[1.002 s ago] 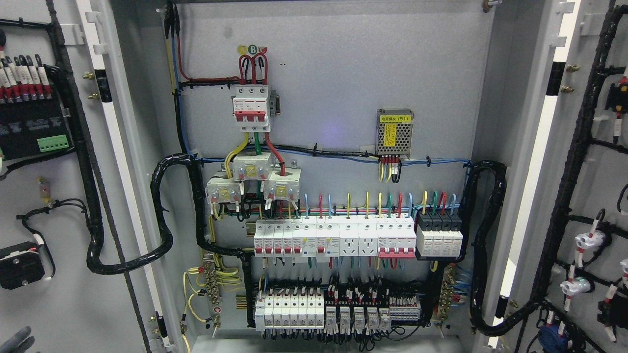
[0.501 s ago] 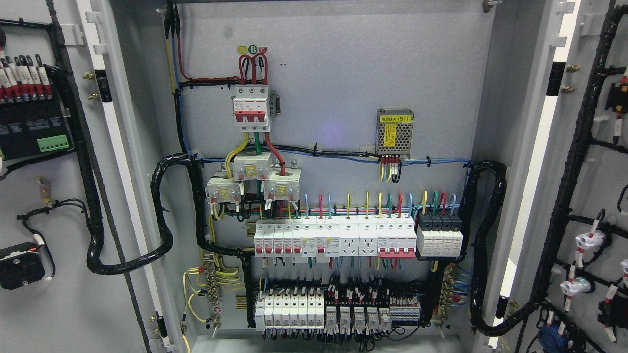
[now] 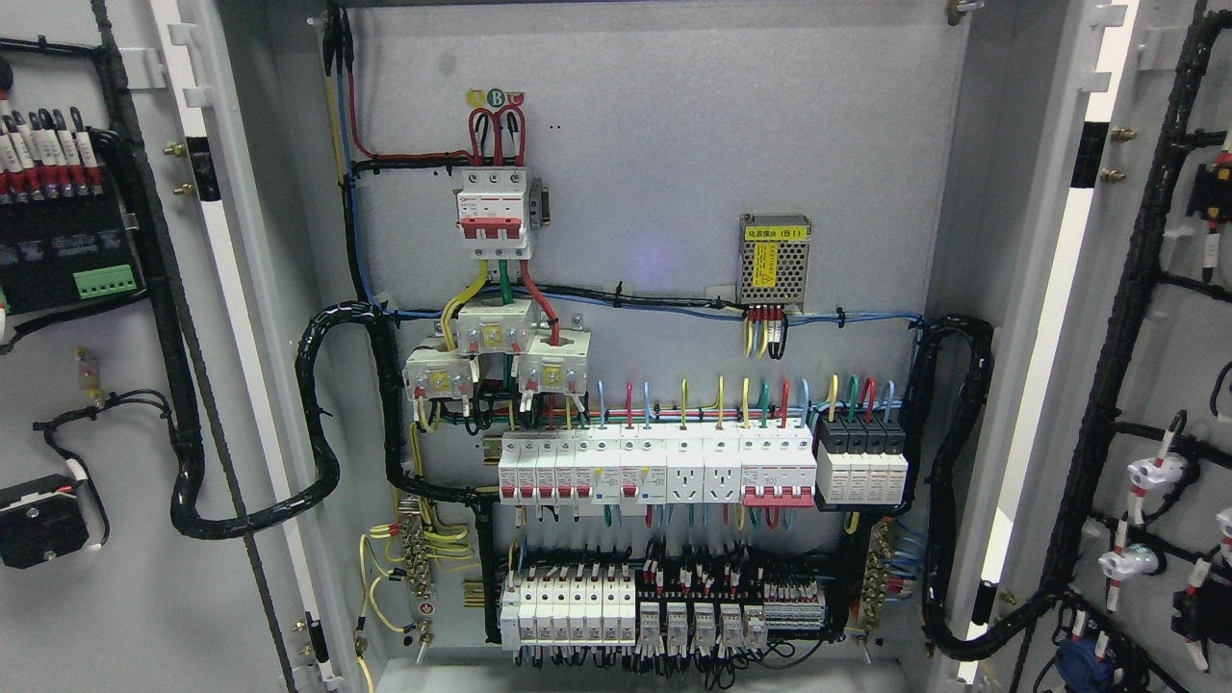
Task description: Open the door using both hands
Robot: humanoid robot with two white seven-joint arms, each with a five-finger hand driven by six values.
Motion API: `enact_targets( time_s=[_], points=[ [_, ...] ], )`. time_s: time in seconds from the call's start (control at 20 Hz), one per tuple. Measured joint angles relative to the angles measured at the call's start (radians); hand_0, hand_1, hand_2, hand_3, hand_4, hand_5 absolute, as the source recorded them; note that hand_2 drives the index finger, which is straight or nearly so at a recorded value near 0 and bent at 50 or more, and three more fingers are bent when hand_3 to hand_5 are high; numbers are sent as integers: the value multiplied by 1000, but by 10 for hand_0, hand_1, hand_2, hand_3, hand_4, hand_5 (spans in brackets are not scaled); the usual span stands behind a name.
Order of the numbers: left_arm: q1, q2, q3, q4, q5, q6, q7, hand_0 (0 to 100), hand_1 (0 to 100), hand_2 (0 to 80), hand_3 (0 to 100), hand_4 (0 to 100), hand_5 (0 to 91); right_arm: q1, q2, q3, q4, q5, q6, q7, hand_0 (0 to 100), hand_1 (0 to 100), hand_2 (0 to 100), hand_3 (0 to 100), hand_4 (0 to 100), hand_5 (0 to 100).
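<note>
backdrop: grey metal back panel (image 3: 674, 144) | light: bright, even

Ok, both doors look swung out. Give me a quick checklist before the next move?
1. Left door swung open, inner side facing the camera: ok.
2. Right door swung open: ok.
3. Cabinet interior fully in view, breakers unobstructed: ok.
4. Black cable loom running to the left door hangs slack, not taut: ok.
5. Position of both hands: cannot tell, neither is in view.
6. Doors at full travel: cannot tell, outer edges lie outside the picture.
</note>
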Motion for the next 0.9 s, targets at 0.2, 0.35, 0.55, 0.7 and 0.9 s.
enact_targets(
  time_s=[0.2, 0.35, 0.55, 0.7, 0.9],
  points=[
    [46, -30, -16, 32, -33, 64, -1, 0, 0, 0, 0, 30, 0, 54, 22, 22, 48, 13, 0, 0, 107, 0, 0, 0, 0, 0],
    [69, -50, -28, 72, -51, 114, -2, 0, 0, 0, 0, 30, 0, 93, 35, 35, 91, 19, 0, 0, 106, 0, 0, 0, 0, 0],
    [92, -73, -44, 143, -74, 152, -2, 0, 0, 0, 0, 30, 0, 135, 48, 58, 161, 22, 0, 0, 107, 0, 0, 0, 0, 0],
    [101, -89, -53, 202, -92, 159, -3, 0, 0, 0, 0, 30, 0, 154, 60, 74, 230, 23, 0, 0, 107, 0, 0, 0, 0, 0],
    [103, -111, -60, 296, -121, 162, -5, 0, 0, 0, 0, 31, 0, 166, 79, 92, 336, 24, 0, 0, 107, 0, 0, 0, 0, 0]
  ],
)
